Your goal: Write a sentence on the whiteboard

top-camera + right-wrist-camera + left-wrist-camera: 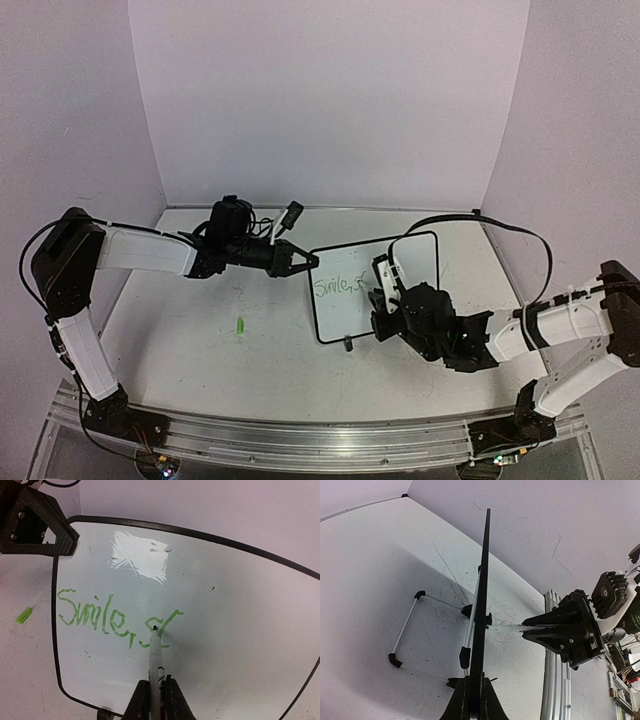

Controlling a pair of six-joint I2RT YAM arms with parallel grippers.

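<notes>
The whiteboard (345,315) stands tilted at mid-table, its black frame edge-on in the left wrist view (485,555). My left gripper (305,262) (476,680) is shut on the board's upper left edge. On the glossy face (225,605) the sentence (100,617) (335,287) reads "Smile, st" in green. My right gripper (157,682) (383,292) is shut on a white marker (155,655), and the marker's tip touches the board at the last green stroke. The left wrist view shows that marker (507,628) meeting the board from the right.
A small green marker cap (241,325) (23,615) lies on the table left of the board. The board's wire stand with black feet (405,630) rests behind it. Faint grey scribbles mark the tabletop. White walls close in the back and both sides.
</notes>
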